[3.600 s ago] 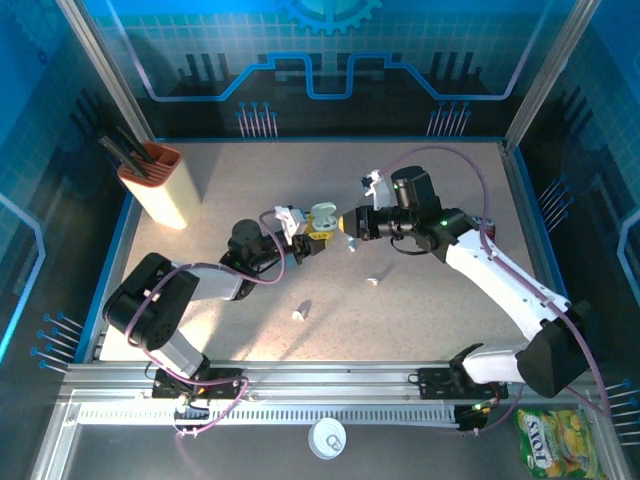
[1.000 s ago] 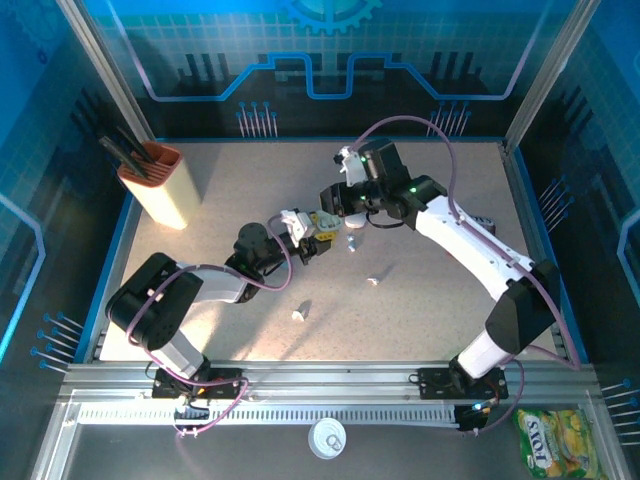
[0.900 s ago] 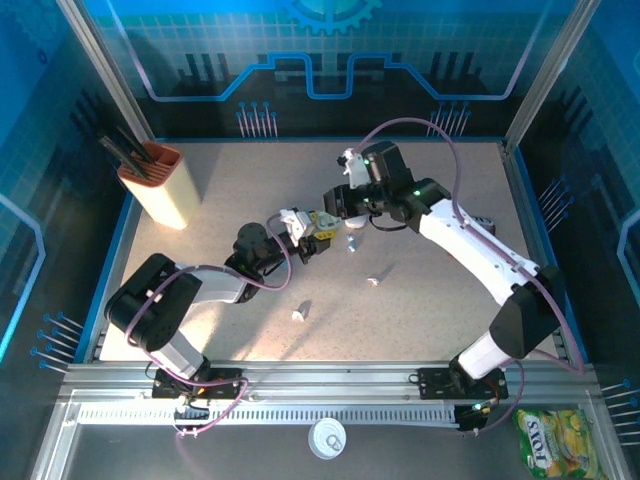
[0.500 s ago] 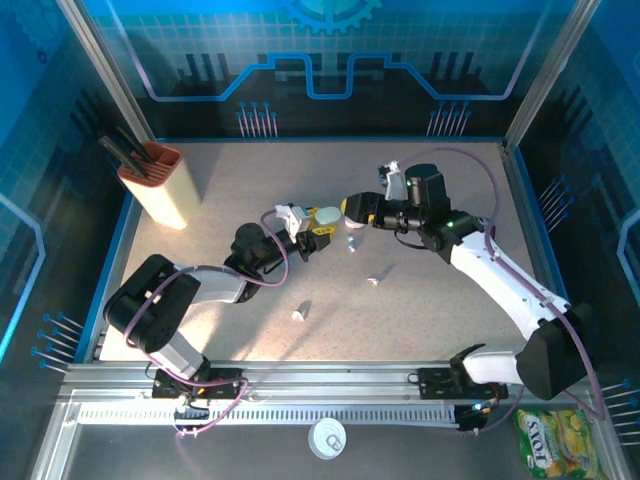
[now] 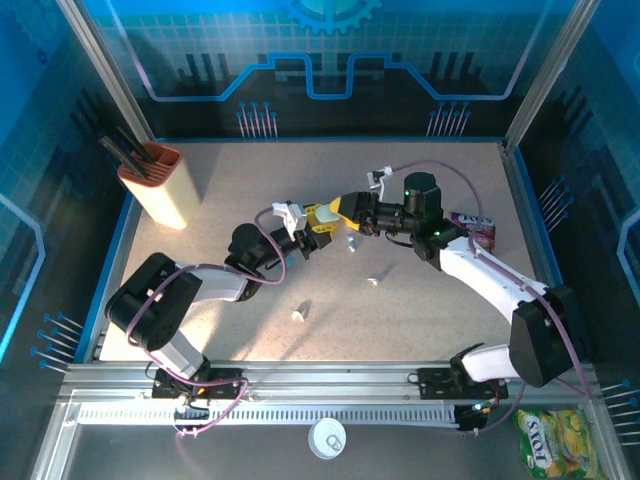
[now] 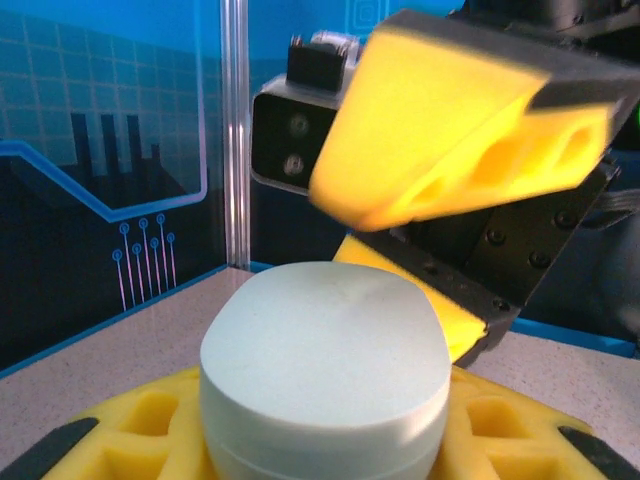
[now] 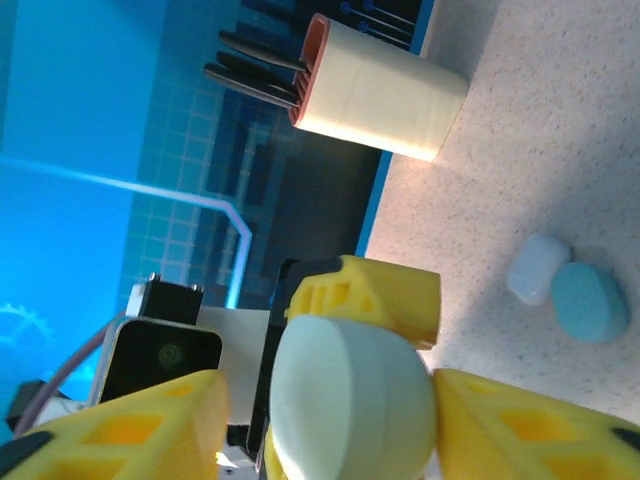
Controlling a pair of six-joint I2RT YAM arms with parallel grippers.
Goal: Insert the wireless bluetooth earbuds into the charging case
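A pale green charging case (image 6: 325, 370), lid closed, sits between the yellow fingers (image 6: 130, 430) of my left gripper (image 5: 306, 228), which is shut on it. My right gripper (image 5: 336, 208) has come in from the right and stands open around the same case (image 7: 350, 395). One of its pads lies against the case's side; a gap shows at the other. The left gripper's finger (image 7: 375, 290) shows just above the case. Two tiny white earbuds lie loose on the table, one (image 5: 373, 281) below the right arm and one (image 5: 299, 314) nearer the front.
A cream holder (image 5: 155, 188) with an orange rim and black tools stands at the back left. A white pebble case (image 7: 538, 268) and a blue one (image 7: 590, 300) lie together beside the grippers. A purple packet (image 5: 474, 227) lies at the right.
The right gripper has opened wider to straddle the case. The left gripper still holds the case in about the same place. Both earbuds on the table have stayed put.
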